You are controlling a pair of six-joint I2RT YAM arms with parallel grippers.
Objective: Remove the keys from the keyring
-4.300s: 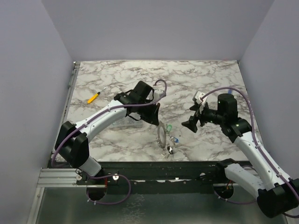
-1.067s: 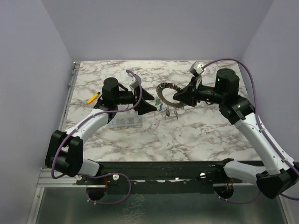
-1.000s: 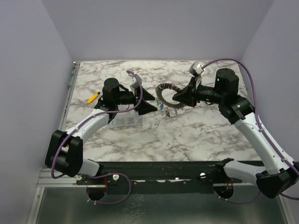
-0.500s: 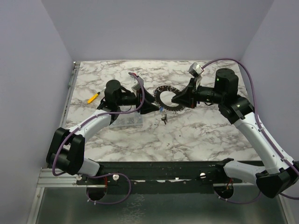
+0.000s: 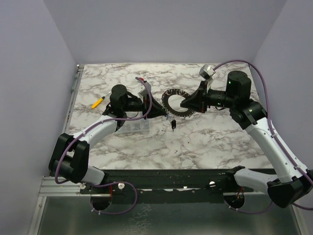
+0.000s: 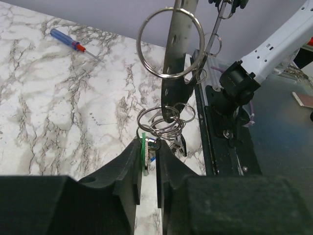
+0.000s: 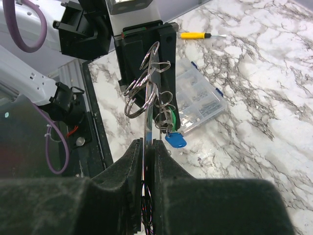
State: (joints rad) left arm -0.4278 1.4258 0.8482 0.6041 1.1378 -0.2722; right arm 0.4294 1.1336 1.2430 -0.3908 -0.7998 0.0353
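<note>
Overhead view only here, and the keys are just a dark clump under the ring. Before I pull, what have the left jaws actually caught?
Observer: Left wrist view: the left jaws pinch the green key by its head.
Operator: And the blue key?
Observer: It dangles beside the green one, outside the left jaws.
Operator: Is the keyring held?
Observer: Right wrist view: the right jaws clamp its rim, the ring edge-on to that camera.

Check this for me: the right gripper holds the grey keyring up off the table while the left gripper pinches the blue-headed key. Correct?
Not quite. The left wrist view shows the left gripper pinching the green-headed key; the blue-headed key hangs free. The right gripper does hold the keyring up.
</note>
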